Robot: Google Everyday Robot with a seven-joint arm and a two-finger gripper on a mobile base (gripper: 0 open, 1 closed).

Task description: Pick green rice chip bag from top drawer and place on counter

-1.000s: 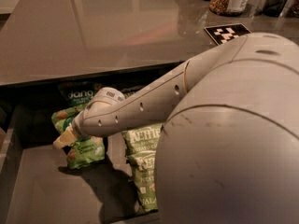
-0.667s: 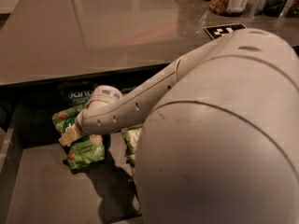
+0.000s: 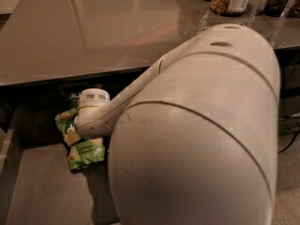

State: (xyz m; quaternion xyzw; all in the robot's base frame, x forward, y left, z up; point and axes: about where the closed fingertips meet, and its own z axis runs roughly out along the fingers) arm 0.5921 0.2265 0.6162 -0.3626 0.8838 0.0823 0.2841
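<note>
One bulky arm (image 3: 197, 139) has swung closer, hiding the right side of the drawer (image 3: 42, 196). At its nine o'clock the gripper (image 3: 74, 134) sits on the green chip bag (image 3: 86, 153), which is unmoved on the drawer floor. I cannot tell whether it grips. The counter (image 3: 93, 36) waits at twelve o'clock.

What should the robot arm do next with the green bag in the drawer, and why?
Probably lift it a little, straight up. The gripper sits at the green rice chip bag in the top drawer, and the counter is higher up.
</note>
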